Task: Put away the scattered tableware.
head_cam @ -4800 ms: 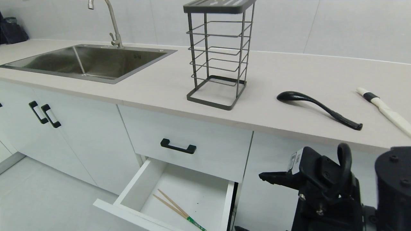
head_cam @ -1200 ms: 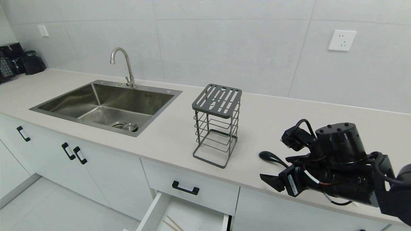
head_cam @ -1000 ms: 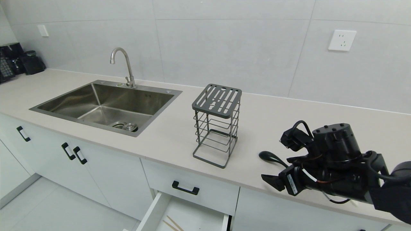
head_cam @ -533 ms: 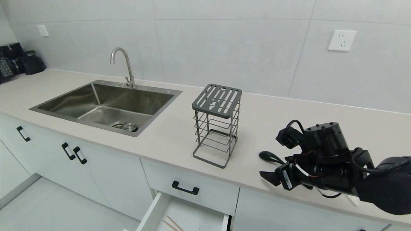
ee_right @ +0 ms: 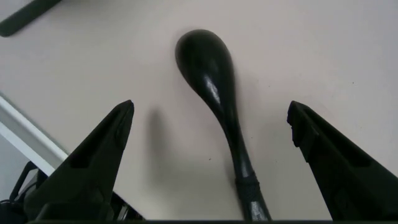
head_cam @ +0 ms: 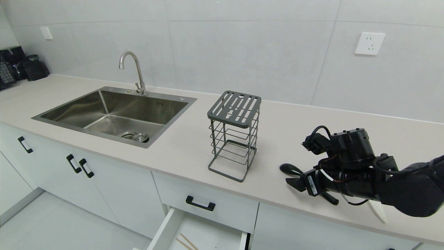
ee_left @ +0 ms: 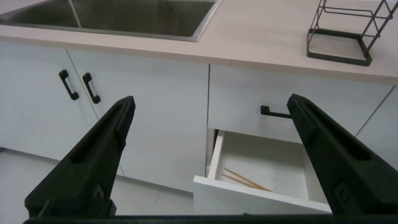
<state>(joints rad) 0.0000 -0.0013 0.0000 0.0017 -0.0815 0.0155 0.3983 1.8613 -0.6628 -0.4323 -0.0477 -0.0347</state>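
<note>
Ladle (ee_right: pixel 209 70): one; chopsticks (ee_left: pixel 246 180): two

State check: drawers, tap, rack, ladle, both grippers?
Lower white drawer: open, wooden chopsticks inside.
Upper white drawer with black handle: shut.
Curved steel tap: no water running.
Dark wire rack: upright, empty.
Right gripper: open.
Black ladle: flat on beige counter, within right gripper's opening, not gripped.
Left gripper: open, empty.

Right arm (head_cam: pixel 402 189) matte black all over. Pretty chunky round joint (head_cam: pixel 353 142), small screws on cap. Black cable (head_cam: pixel 317 133) looped above wrist. White sticker (head_cam: pixel 311 184) on side. Fingers (ee_right: pixel 93 168) black, long tapered wedges.
</note>
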